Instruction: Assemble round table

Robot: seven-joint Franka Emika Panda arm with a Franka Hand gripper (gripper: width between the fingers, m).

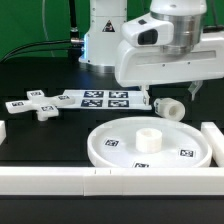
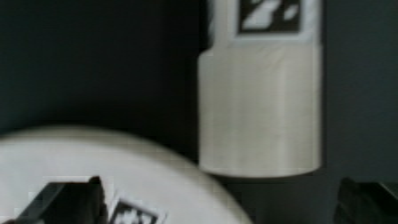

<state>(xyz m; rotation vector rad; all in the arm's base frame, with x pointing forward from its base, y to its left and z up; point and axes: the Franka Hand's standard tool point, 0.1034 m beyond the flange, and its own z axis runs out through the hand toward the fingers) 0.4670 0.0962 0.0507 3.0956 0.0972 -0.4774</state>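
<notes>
Round table pieces lie unjoined on the dark surface (image 1: 40,140). The round disc (image 1: 165,150) (image 2: 89,160) rests flat with its rim up. It carries square tags on its floor and a short raised hub (image 1: 147,139) at its middle.

The cylinder leg (image 1: 170,107) (image 2: 258,110) lies on its side just beyond the disc's far rim. Whether it touches the rim I cannot tell.

The pincer (image 1: 170,96) (image 2: 210,205) hangs low over the leg, right behind the disc. It is spread wide and has hold of nothing. In the wrist view its dark fingertips (image 2: 54,200) stand well out to either side, and the leg lies just short of the line between them, clear of both.

The cross-shaped piece (image 1: 40,105) lies flat on the surface, well away from the disc toward the exterior view's left and farther back. The marker board (image 1: 100,98) lies between that piece and the leg, also behind the disc.

White border blocks (image 1: 60,180) run along the near side of the disc. One more stands beside the disc on the exterior view's right.
</notes>
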